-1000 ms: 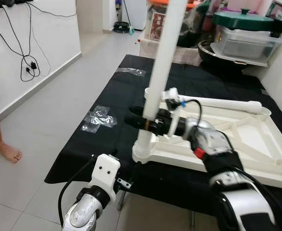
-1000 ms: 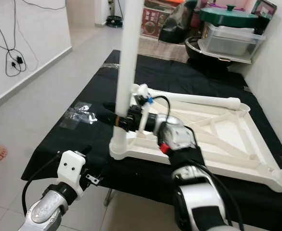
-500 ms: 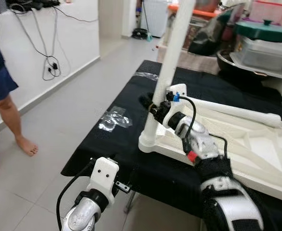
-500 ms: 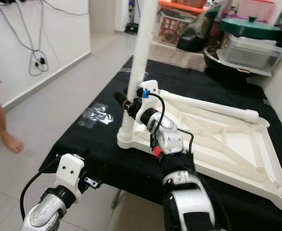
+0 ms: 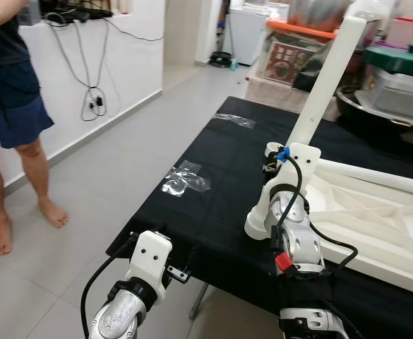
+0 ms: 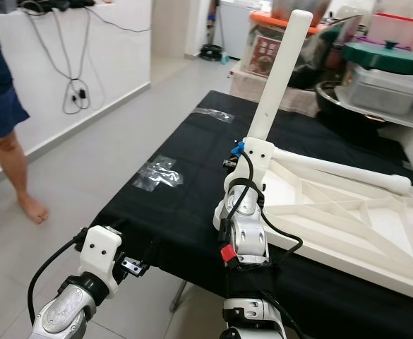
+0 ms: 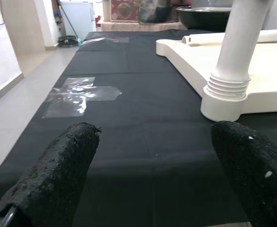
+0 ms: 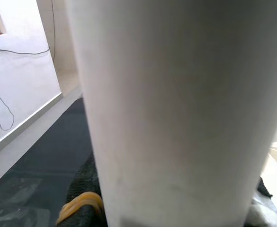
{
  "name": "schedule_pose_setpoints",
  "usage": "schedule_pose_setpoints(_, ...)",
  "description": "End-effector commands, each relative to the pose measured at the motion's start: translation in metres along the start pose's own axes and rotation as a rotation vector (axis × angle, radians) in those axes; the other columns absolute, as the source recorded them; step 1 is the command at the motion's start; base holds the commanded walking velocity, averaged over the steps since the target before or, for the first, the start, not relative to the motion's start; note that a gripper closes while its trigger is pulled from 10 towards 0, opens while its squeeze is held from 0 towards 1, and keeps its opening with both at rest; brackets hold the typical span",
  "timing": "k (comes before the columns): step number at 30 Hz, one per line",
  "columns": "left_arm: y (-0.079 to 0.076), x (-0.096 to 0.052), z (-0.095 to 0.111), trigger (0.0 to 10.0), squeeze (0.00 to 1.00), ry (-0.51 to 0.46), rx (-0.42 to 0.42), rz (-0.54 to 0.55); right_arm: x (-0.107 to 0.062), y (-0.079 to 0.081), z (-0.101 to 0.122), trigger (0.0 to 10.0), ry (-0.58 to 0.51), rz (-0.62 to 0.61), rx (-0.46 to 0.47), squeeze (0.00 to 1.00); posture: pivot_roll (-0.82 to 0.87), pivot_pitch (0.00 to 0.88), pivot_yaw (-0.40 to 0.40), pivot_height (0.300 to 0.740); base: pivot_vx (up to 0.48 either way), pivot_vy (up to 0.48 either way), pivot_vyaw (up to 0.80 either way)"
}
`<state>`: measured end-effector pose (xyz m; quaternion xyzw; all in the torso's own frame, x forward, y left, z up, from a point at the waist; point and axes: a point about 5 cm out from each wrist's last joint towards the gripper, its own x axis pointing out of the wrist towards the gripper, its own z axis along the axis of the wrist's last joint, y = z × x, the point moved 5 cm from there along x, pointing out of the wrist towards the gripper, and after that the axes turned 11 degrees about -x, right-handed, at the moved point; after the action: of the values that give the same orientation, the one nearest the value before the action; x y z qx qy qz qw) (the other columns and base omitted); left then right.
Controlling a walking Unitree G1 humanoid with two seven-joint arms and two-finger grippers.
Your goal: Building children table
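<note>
- White plastic tabletop [image 6: 347,212] lies upside down on the black cloth [image 5: 220,176], towards the right side of the work surface.
- One table leg [image 6: 277,78] stands in the near-left corner socket [image 7: 228,101], leaning to the right; a second leg [image 6: 333,167] lies loose along the far edge of the tabletop.
- Judged by appearance, the leg is hollow, light, stiff and smooth, so likely slippery; the best hold looks low on the shaft, just above the socket, where a push seats it.
- Right gripper [image 5: 273,166] is at the lower shaft; the right wrist view shows its fingers clenched around the leg.
- Left gripper [image 7: 152,156] hovers near the cloth's near-left edge, fingers spread wide, holding nothing.
- A person [image 5: 12,106] stands at far left.
</note>
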<state>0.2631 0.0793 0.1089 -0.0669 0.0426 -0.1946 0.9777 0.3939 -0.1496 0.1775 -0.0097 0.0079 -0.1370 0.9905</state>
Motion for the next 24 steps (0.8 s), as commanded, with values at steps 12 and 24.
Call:
schedule_pose_setpoints(12, -0.003, 0.001, -0.004, 10.0, 0.00, 0.034, -0.005, -0.024, -0.011, 0.046, 0.015, 10.0, -0.164, 0.448, 0.094, 0.00, 0.11, 0.000, -0.118, 0.740, 0.000, 0.000, 0.00)
schedule_pose_setpoints(24, -0.007, 0.003, -0.005, 10.0, 0.00, 0.045, 0.007, -0.051, -0.014, 0.060, 0.026, 10.0, -0.159, 1.035, 0.040, 0.00, 0.12, 0.000, -0.113, 0.740, 0.000, 0.000, 0.00)
